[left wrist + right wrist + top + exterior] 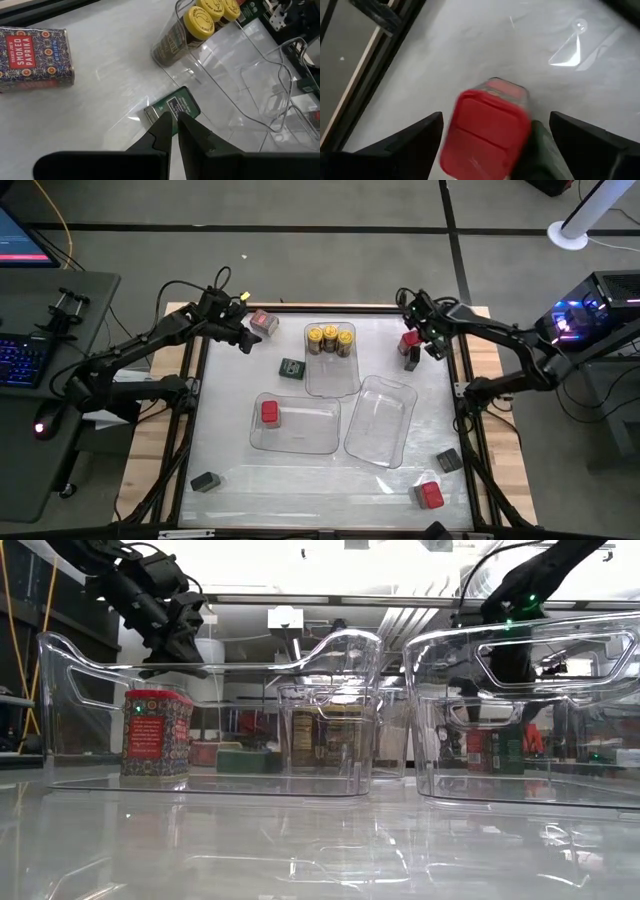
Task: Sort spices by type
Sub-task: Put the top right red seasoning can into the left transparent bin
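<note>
My left gripper (pixel 243 336) (pixel 175 119) is shut and hangs in the air near the far left corner, between a smoked paprika tin (pixel 263 322) (pixel 34 59) lying on its side and a dark green tin (pixel 291 369) (pixel 172 107). My right gripper (pixel 414 345) (pixel 496 120) is open near the far right edge. Its fingers stand on either side of a red-lidded spice container (pixel 409 339) (pixel 490 132) without touching it. A dark container (pixel 412 361) stands right beside that one. Three yellow-lidded jars (pixel 330 338) (pixel 200 20) stand in the far clear tray (pixel 331 380). One red tin (pixel 269 412) (pixel 157 735) stands in the near left tray (pixel 300 438).
A third clear tray (pixel 382 420) lies right of centre with nothing in it. Near the table's front edge sit a dark container (pixel 205 481) on the left, and another dark one (pixel 449 461) and a red one (pixel 430 495) on the right. A black frame (pixel 466 430) borders the table.
</note>
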